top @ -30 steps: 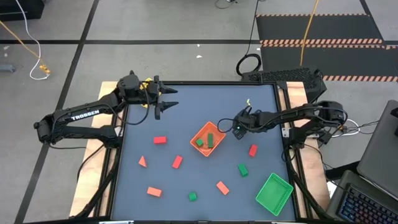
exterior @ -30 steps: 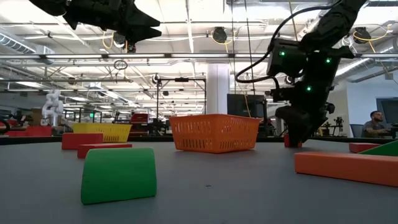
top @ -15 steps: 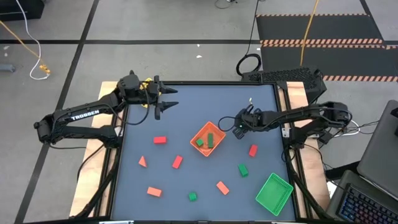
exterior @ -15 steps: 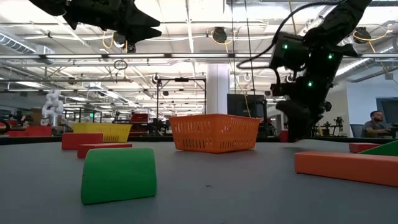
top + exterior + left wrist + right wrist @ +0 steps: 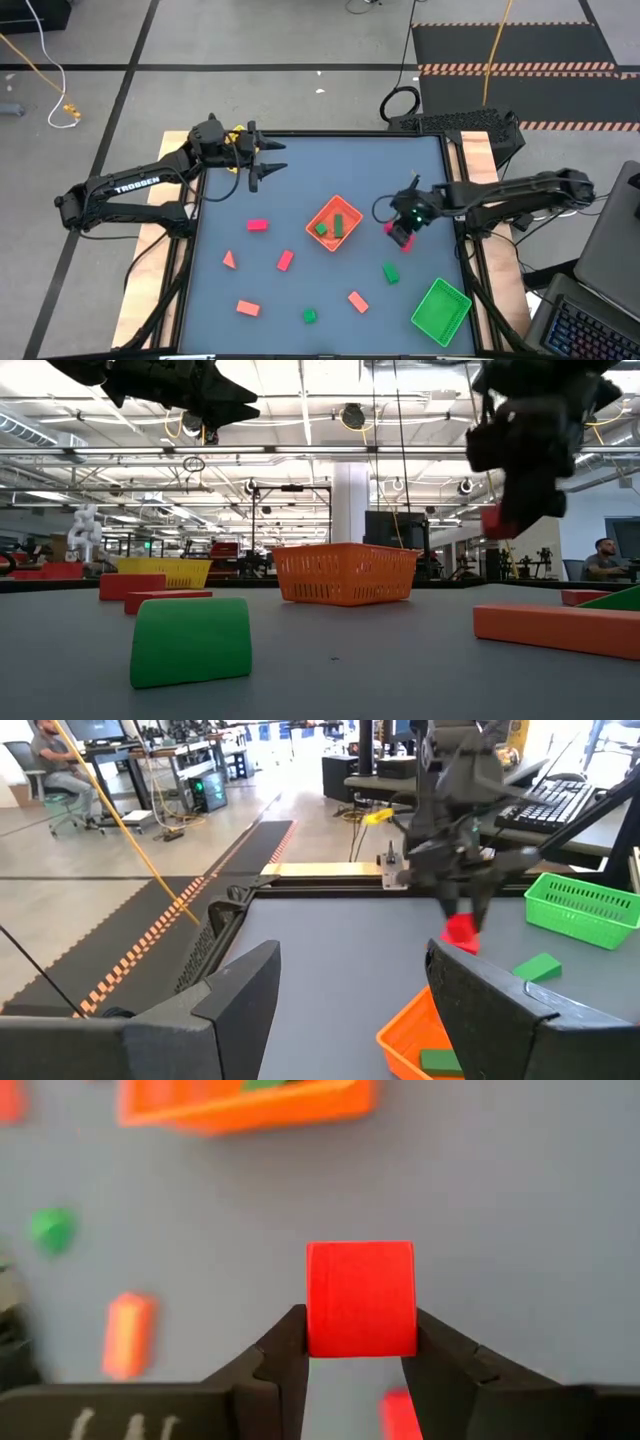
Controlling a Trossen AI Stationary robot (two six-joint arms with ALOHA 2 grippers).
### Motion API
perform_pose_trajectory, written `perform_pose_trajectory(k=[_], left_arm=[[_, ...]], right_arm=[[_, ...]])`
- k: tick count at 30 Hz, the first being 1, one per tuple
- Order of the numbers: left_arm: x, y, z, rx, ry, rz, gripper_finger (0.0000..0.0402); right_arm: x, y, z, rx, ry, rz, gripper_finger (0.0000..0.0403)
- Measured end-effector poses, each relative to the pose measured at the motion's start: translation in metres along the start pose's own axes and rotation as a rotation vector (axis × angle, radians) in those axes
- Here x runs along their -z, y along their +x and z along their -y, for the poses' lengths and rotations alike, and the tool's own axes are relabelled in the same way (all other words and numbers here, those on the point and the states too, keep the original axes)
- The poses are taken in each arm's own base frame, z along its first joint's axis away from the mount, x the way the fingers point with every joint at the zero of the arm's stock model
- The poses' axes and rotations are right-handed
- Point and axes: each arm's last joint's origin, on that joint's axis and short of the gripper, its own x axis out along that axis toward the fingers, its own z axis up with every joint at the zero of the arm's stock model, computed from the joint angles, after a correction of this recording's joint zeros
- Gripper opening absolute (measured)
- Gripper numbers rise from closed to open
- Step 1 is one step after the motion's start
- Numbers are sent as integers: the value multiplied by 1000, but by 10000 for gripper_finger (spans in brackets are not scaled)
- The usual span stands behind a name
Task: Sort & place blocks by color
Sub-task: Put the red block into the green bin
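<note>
Right wrist view shows the right gripper (image 5: 360, 1365) pinching a red block (image 5: 361, 1298) between its 2 fingers, held clear above the worktop (image 5: 520, 1210). From overhead, that gripper (image 5: 400, 232) hangs over the right half of the worktop, just right of the orange tray (image 5: 334, 223), which sits near the middle and holds 2 green blocks (image 5: 329, 226). A green tray (image 5: 441, 309) rests at the near right corner, and a yellow tray (image 5: 165, 570) shows in the low view toward the far left. Loose pieces lie along the near half: several red blocks (image 5: 257, 226) and 2 green ones (image 5: 390, 273). The left gripper (image 5: 272, 158) waits near the far left corner, raised off the surface, its fingers spread apart and holding nothing.
</note>
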Motion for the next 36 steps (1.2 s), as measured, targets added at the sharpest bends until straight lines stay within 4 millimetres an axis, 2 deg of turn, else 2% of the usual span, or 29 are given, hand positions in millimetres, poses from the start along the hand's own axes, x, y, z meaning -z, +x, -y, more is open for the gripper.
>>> perform_pose_trajectory(k=[4, 9, 18, 28, 36], left_arm=[[0, 0, 0, 0, 0, 0, 251], [0, 0, 0, 0, -1, 0, 250], [0, 0, 0, 0, -4, 1, 251], [0, 0, 0, 0, -7, 0, 251], [0, 0, 0, 0, -11, 0, 250]], right_arm=[[16, -7, -15, -147, -33, -109, 120], [37, -11, -28, -224, -12, -263, 120], [82, -17, -39, -164, 188, -697, 120], [104, -21, -46, -60, 307, -802, 123], [106, -22, -44, -7, 376, -813, 243]])
